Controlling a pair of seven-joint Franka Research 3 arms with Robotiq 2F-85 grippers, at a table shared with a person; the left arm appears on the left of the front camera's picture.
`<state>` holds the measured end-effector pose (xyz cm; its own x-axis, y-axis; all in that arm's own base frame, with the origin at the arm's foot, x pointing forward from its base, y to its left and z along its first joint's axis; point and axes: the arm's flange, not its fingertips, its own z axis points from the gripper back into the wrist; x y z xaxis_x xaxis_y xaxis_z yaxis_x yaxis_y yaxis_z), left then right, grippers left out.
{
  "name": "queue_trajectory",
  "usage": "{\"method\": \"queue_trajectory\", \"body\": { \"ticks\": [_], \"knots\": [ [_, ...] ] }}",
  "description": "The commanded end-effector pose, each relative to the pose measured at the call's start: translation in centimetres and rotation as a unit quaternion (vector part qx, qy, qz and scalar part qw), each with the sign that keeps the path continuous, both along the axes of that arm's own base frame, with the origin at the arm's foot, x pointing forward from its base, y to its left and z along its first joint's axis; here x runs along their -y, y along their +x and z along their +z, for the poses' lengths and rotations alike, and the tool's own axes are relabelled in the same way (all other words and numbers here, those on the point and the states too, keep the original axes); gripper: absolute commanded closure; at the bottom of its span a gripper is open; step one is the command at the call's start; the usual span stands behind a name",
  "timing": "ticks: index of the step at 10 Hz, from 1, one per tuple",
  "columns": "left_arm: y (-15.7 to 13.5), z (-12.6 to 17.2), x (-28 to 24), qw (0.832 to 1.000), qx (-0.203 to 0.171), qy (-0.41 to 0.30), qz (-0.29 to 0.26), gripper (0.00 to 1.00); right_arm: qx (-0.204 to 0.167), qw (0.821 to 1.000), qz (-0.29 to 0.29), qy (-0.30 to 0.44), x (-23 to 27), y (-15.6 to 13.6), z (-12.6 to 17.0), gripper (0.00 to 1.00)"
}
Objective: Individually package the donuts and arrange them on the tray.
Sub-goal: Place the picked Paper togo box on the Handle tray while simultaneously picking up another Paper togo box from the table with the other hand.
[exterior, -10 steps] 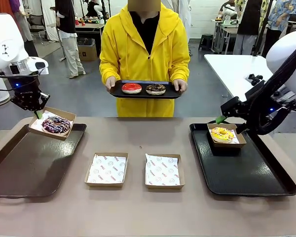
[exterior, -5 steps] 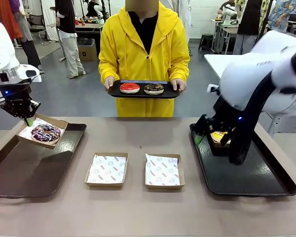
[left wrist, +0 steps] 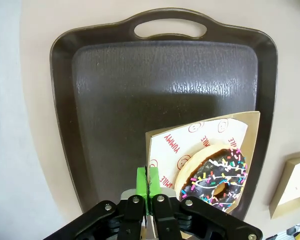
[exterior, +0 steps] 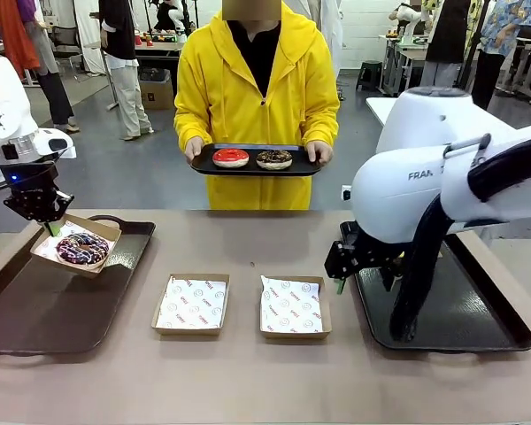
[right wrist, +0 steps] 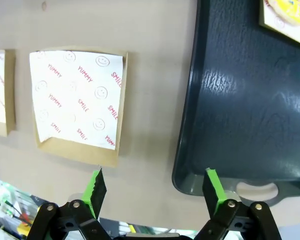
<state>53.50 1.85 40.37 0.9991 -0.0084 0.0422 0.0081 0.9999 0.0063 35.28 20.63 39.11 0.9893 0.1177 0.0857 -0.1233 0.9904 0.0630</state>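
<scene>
- The left tray (exterior: 35,310) is left bare, probably so that packaged donuts can be set on it.
- A small tray (exterior: 257,168) with the red donut (exterior: 231,158) and the chocolate donut (exterior: 274,158) is held out by the person.
- The sprinkled donut (left wrist: 215,175) is carried in a box (left wrist: 165,145), which is pinched at its edge by the left gripper (left wrist: 147,177) above that tray.
- The right gripper (right wrist: 155,187) is held spread and empty. In its wrist view the yellow donut (right wrist: 290,10) is seen, which is hidden in the front view.

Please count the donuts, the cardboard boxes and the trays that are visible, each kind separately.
Donuts: 4 (red, chocolate, sprinkled, yellow)
Cardboard boxes: 4 (two empty, two filled)
Trays: 3 (left, right, person's)
Total: 11
</scene>
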Motion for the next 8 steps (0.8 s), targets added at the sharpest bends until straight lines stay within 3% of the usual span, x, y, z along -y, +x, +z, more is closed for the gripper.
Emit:
{"method": "queue_trajectory", "body": {
  "ticks": [1, 8],
  "knots": [
    [-0.2, 0.5, 0.0, 1.0, -0.001, 0.0, 0.0, 0.99, 0.012, 1.0, -0.027, 0.003, -1.0, 1.3, -1.0, 0.0],
    [-0.2, 0.5, 0.0, 1.0, -0.001, 0.0, 0.0, 0.99, -0.005, 0.999, -0.042, -0.004, -5.3, 3.1, -4.0, 0.0]
  ]
}}
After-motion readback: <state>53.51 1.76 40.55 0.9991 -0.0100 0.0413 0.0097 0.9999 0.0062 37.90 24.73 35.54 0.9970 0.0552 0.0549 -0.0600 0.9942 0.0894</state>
